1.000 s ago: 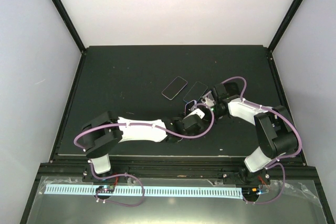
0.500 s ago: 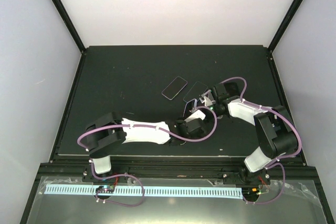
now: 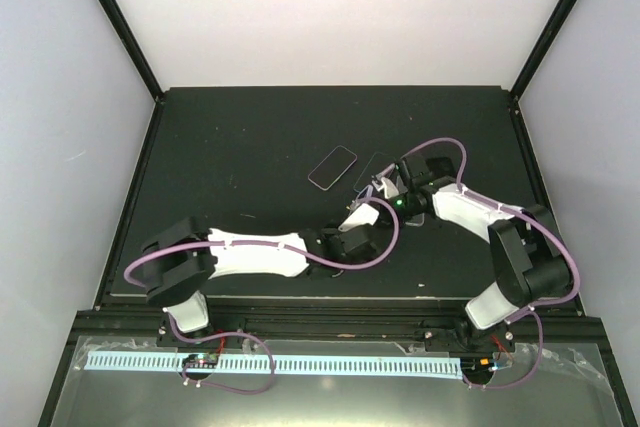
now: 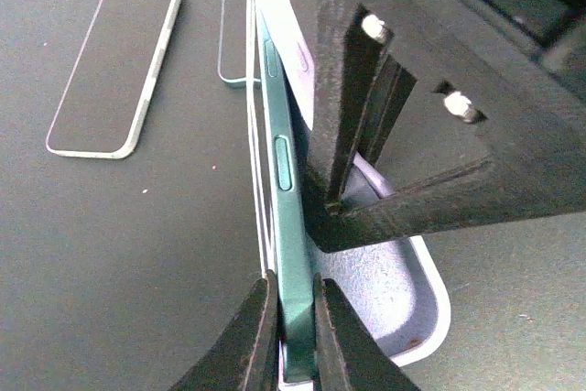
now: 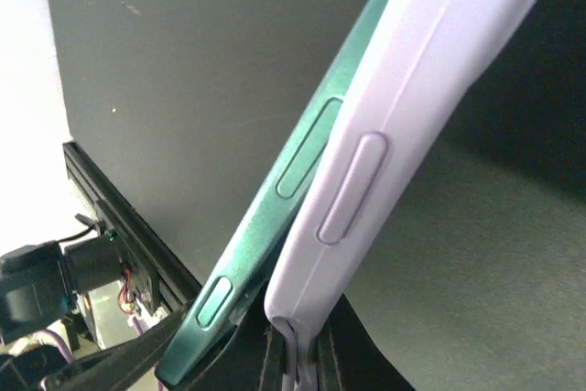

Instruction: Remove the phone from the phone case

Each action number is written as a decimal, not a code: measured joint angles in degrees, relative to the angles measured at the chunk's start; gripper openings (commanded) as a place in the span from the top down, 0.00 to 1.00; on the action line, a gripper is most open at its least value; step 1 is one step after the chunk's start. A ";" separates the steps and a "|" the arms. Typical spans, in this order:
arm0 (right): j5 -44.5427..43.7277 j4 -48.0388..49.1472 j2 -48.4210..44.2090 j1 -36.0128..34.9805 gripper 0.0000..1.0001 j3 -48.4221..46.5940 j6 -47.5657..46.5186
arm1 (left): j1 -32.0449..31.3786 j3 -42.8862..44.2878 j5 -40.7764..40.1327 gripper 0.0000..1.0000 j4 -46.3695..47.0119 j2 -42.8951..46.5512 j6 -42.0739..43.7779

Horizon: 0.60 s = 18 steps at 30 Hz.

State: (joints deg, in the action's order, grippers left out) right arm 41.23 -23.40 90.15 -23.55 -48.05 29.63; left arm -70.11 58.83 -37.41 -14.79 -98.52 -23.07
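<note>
Phone, dark green, up on its long edge in the left-wrist view, clamped at the near end between the closed-down fingers of the left gripper, that end parted from the lilac phone case and the far end against it, with a second phone flat on the table off to the left. From the right wrist, phone case wall nipped tight in the right gripper, green edge pressed alongside. From above, both grippers meeting over mid-table, phone and case between them, finger gaps too small to tell.
</note>
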 measured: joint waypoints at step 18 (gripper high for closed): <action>-17.25 -6.16 -11.91 1.16 0.99 -4.07 -17.38 | 3.67 -11.06 -2.29 0.98 -10.29 29.40 -6.64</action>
State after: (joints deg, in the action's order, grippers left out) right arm 23.99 -29.56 78.24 -22.39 -52.12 12.25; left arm -66.43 47.77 -39.70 -25.08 -69.12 -29.71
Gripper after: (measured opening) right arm 0.066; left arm 0.089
